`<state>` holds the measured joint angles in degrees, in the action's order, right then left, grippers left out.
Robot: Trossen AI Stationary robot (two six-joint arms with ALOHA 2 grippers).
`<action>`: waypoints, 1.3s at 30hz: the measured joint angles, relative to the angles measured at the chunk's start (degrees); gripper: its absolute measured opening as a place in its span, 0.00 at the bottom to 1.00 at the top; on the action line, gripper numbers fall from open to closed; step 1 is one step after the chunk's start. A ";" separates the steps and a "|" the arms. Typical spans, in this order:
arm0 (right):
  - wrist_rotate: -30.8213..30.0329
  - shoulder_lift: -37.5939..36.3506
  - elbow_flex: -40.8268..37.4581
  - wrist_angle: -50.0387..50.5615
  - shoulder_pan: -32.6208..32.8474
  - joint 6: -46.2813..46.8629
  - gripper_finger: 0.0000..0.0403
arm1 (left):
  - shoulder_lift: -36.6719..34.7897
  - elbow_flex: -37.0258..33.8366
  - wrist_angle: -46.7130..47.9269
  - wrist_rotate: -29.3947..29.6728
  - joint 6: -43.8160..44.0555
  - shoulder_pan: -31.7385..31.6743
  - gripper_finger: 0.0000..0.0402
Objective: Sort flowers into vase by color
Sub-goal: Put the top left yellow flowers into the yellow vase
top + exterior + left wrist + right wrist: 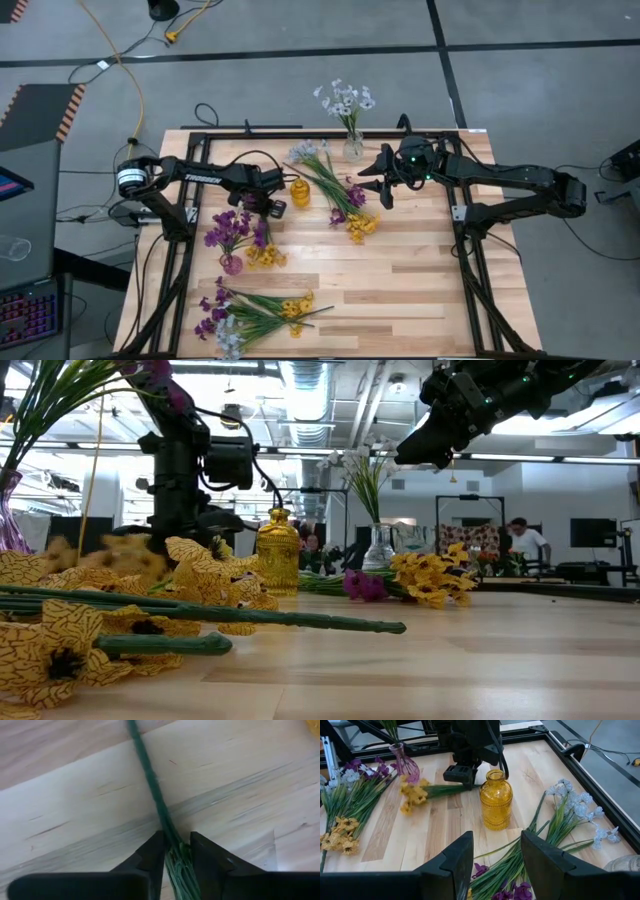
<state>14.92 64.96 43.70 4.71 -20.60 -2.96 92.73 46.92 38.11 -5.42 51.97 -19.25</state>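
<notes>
Flowers on surface, left end effector clamped on yellow spray stems

Flowers (335, 195) scattered on wooden surface (420, 285) in several bunches. Left end effector (176, 851) low over surface, fingers (150, 855) closed around bundle of green stems (150, 775); stems run forward from between fingers, lying on wood. Yellow spray (265, 256) at far end of those stems, just beside purple vase (231, 263). Same spray seen in right wrist view (412, 795), stems leading to left end effector (457, 774). Purple vase holding purple blossoms (235, 228), close beside left end effector. Amber vase (300, 192) upright, just beside left end effector on side toward right arm, apart from it.

Right end effector (492, 852) raised above surface, fingers apart, nothing between them. Below and ahead of it: loose bunch with pale-blue heads (575, 802), purple heads (512, 890) and long green stems, lying flat. Yellow heads (362, 227) at end of that bunch, nearer front edge than right end effector. Clear vase (353, 147) with white blossoms (343, 99) at back edge, just beside right end effector.

Second mixed bunch (255, 312) of purple, white and yellow lying flat near front edge, well apart from both end effectors; yellow heads and stems (150, 622) fill foreground in low view. Person (522, 540) seated in room beyond surface.
</notes>
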 joint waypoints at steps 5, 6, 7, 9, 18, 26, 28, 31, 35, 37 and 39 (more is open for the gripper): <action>0.00 -0.01 0.00 0.00 0.00 -0.02 0.48 | -0.50 -0.09 0.20 -0.34 -0.29 -0.52 0.05; 0.00 0.01 0.00 0.00 0.00 -0.02 0.48 | -0.84 -0.14 0.23 -0.49 -0.31 -0.70 0.03; 0.00 0.00 0.00 0.00 0.01 -0.02 0.48 | -1.14 -0.20 0.23 -0.62 -0.37 -0.98 0.02; 0.00 -0.01 0.00 0.00 0.01 -0.02 0.48 | -1.66 -0.30 0.21 -1.30 -0.30 -1.64 0.02; 0.00 0.00 0.00 0.00 0.01 -0.02 0.48 | -3.10 -0.35 -0.13 -8.27 0.34 -5.06 0.03; 0.00 -0.01 0.00 0.00 0.04 -0.26 0.48 | -3.17 -0.31 -0.15 -19.07 -0.43 -8.83 0.03; 0.00 0.00 0.00 -0.14 0.21 -0.51 0.48 | -3.19 -0.31 -0.15 -21.71 -0.47 -9.79 0.03; 0.00 -0.01 0.00 -1.00 1.29 -2.33 0.48 | -3.20 -0.26 -0.15 -25.65 -0.47 -11.33 0.03; 0.00 0.01 0.00 -2.03 4.30 -8.64 0.48 | -3.21 -0.22 -0.46 -30.02 -0.51 -13.37 0.03; 0.00 0.22 0.00 -3.55 6.18 -12.01 0.48 | -3.23 -0.22 -0.82 -31.88 -0.49 -14.36 0.03; -0.01 1.00 0.00 -6.04 8.08 -15.43 0.48 | -3.23 -0.22 -1.51 -33.58 -0.45 -15.23 0.03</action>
<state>14.91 65.97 43.70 -1.33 -12.52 -18.39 89.49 46.70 36.60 -39.00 51.52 -34.47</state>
